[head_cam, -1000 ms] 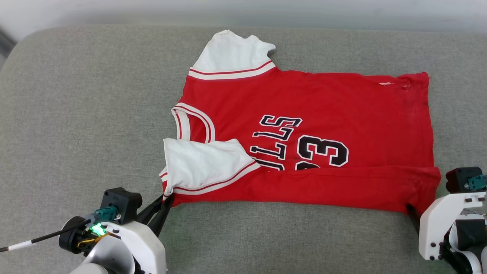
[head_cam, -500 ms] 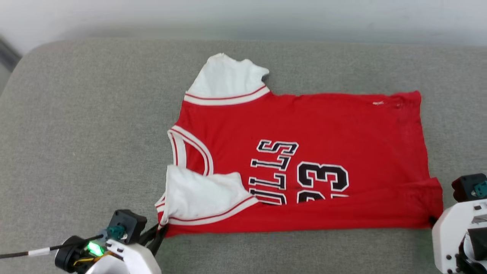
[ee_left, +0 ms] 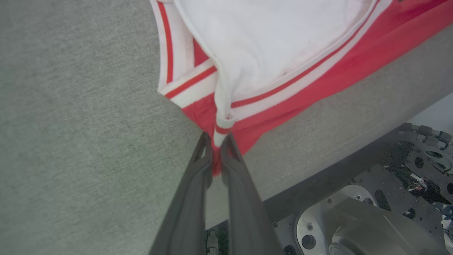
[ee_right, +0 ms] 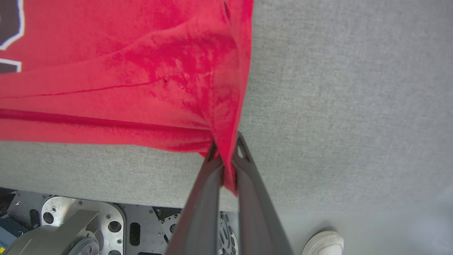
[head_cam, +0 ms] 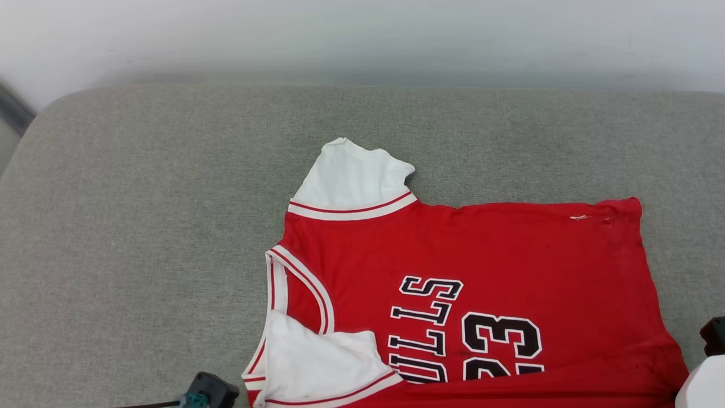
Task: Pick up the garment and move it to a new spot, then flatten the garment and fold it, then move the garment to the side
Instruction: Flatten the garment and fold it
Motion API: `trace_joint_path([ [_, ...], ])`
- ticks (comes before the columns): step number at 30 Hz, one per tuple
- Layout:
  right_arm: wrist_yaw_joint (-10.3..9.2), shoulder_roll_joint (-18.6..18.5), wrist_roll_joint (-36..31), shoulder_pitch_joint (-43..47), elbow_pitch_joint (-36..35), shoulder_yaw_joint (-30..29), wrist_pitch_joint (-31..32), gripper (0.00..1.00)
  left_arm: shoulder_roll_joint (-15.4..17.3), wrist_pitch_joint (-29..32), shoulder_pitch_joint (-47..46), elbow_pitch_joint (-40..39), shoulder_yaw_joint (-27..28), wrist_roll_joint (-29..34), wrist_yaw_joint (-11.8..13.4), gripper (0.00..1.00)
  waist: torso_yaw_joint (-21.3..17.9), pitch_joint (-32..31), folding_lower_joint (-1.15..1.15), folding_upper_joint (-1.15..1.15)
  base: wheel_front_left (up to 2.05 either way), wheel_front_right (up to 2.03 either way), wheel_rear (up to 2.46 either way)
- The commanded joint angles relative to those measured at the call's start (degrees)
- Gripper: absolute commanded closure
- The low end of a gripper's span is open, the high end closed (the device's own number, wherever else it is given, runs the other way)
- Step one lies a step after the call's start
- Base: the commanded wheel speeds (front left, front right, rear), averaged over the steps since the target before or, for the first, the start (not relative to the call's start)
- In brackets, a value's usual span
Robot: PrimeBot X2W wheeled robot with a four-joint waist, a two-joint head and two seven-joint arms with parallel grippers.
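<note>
Left gripper (ee_left: 216,141) reaches in low over the near edge of the grey cushion (head_cam: 141,226), its two dark fingers pinched tight on the garment (head_cam: 510,255) at the striped corner below the folded white sleeve. Right gripper (ee_right: 226,150) is likewise clamped on the red hem corner, with cloth bunched between its fingers. The red jersey lies flat along the cushion's near edge, collar toward the robot's left. Bare cushion spreads wide beyond it and to the left. A white shoe (ee_right: 324,242) stands on the floor nearby.

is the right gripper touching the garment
Touching. The right wrist view shows the right gripper pinching a red corner of the garment between its shut fingers.
</note>
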Motion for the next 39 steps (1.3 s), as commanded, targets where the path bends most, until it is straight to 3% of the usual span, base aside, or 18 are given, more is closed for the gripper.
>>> trace_joint_path([
  [1, -0.12, 0.1, -0.4, 0.7, 0.7, -0.2, -0.4, 1.0, -0.8, 0.2, 0.2, 1.0, -0.3, -0.1, -0.6, 1.0, 0.3, 0.2, 0.0, 0.0, 0.0, 0.0, 0.0],
  [2, -0.12, 0.4, -0.6, 0.8, 1.1, -0.1, -0.6, 1.0, -1.3, 0.0, -0.1, 1.6, -0.6, -0.3, -0.8, 1.0, 0.3, 0.3, 0.0, 0.0, 0.0, 0.0, 0.0],
  [3, -0.12, 0.7, -0.7, 0.7, 1.4, 0.0, -0.9, 1.0, -1.8, -0.2, -0.4, 2.3, -0.8, -0.3, -1.2, 0.94, 0.4, 0.3, 0.0, 0.0, 0.0, 0.0, 0.0],
  [4, -0.12, 0.9, -0.8, 0.6, 1.8, 0.1, -1.2, 0.78, -2.2, -0.5, -0.6, 3.0, -1.0, -0.3, -1.3, 0.4, 0.4, 0.3, 0.0, 0.0, 0.0, 0.0, 0.0],
  [5, -0.12, 1.0, -1.0, 0.2, 2.0, 0.3, -2.0, 0.0, -2.8, -0.8, -0.8, 3.7, -1.2, -0.4, -1.7, 0.0, 0.4, 0.3, 0.0, 0.0, 0.0, 0.0, 0.0],
  [10, -0.1, 1.6, -0.6, -0.6, 2.8, 1.0, -4.0, 0.0, -4.5, -3.3, -1.7, 5.9, -0.6, -0.5, -2.3, 0.0, 0.4, -0.1, 0.0, 0.0, 0.0, 0.0, 0.0],
  [17, -0.09, 2.2, 1.7, -3.8, -0.1, -0.4, -11.2, 0.0, -7.2, -14.3, -3.8, 6.4, 3.9, 1.1, -0.4, 0.0, 0.1, -1.9, 0.0, 0.0, 0.0, 0.0, 0.0],
  [24, -0.09, 3.1, 1.6, -7.8, -3.6, -0.5, -26.0, 0.0, -10.1, -27.0, -5.9, 6.4, 9.1, 3.0, 2.1, 0.0, -0.4, -2.9, 0.0, 0.0, 0.0, 0.0, 0.0],
  [31, -0.08, 7.1, -0.2, -9.7, -4.9, 0.1, -40.3, 0.0, -13.7, -31.5, -4.6, 5.0, 14.7, 4.1, 3.1, 0.0, -1.1, -3.4, 0.0, 0.0, 0.0, 0.0, 0.0],
  [35, -0.08, 9.9, -2.1, -9.6, -5.5, -0.1, -46.4, 0.0, -18.1, -31.7, -3.4, 1.9, 20.2, 5.3, 1.9, 0.0, -1.4, -3.3, 0.0, 0.0, 0.0, 0.0, 0.0],
  [39, -0.08, 12.1, -3.3, -8.6, -5.9, 0.1, -51.3, 0.0, -21.4, -31.7, -1.5, 1.1, 24.0, 7.9, -1.0, 0.0, -1.9, -2.9, 0.0, 0.0, 0.0, 0.0, 0.0],
])
